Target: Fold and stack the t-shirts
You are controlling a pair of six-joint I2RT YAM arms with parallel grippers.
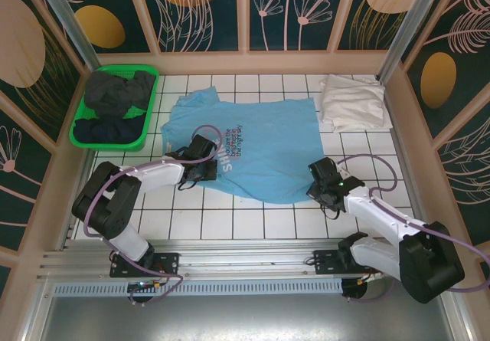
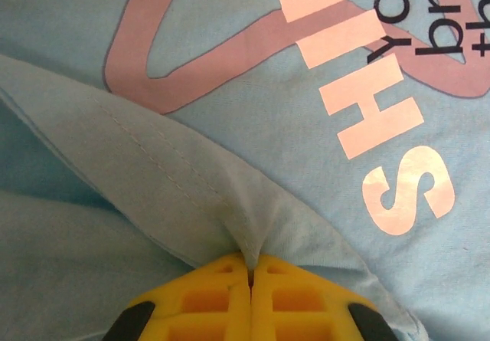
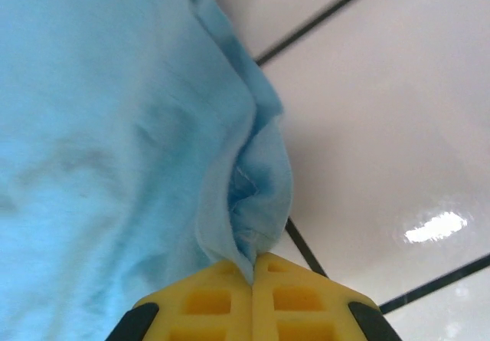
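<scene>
At the bottom of its wrist view the left gripper point(image 2: 250, 270) is pinching a raised ridge of the sky-blue t-shirt point(image 1: 264, 153), jaws fully together on the cloth. The right gripper point(image 3: 253, 270) is nipping the shirt's hem likewise, beside bare tile. To fold well, I judge both should be lifting together and evenly, keeping the near edge taut. The shirt is lying spread across the middle of the top view, print up, white lettering by the left grip. Farther off, a folded white t-shirt point(image 1: 351, 102) is sitting upper right, and dark t-shirts point(image 1: 115, 96) are lying heaped in a green basket point(image 1: 107, 143) upper left.
</scene>
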